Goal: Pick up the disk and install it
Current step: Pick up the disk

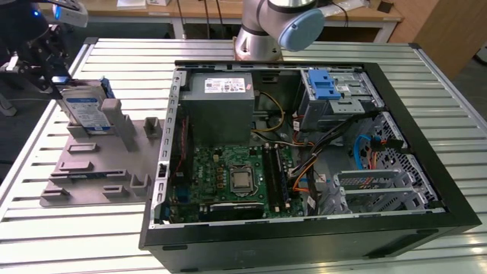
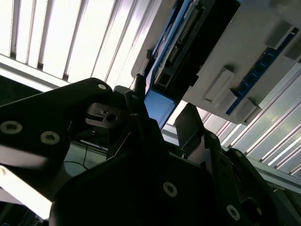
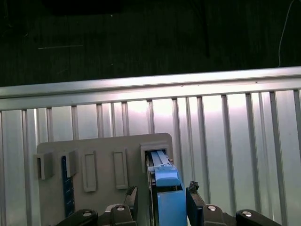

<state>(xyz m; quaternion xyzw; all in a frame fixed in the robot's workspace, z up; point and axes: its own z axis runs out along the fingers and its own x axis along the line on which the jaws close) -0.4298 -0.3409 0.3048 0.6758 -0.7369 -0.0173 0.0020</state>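
The disk (image 1: 85,109) stands on edge in a slot of the grey holder plate (image 1: 91,171) at the exterior view's left, its white and blue label facing the camera. My gripper (image 1: 59,84) hangs over its upper end. In the first wrist view the disk's blue bracket (image 3: 168,200) lies between my two black fingers (image 3: 132,197), with a small gap on one side. The second wrist view shows my gripper (image 2: 160,106) open astride the blue bracket (image 2: 159,107). The disk still rests in the holder.
An open black computer case (image 1: 426,222) lies on the slatted metal table (image 1: 68,240). Inside it are a grey metal box (image 1: 220,105), a green board (image 1: 236,177), cables and a silver cage with a blue latch (image 1: 325,85). The arm's base (image 1: 259,43) stands behind the case.
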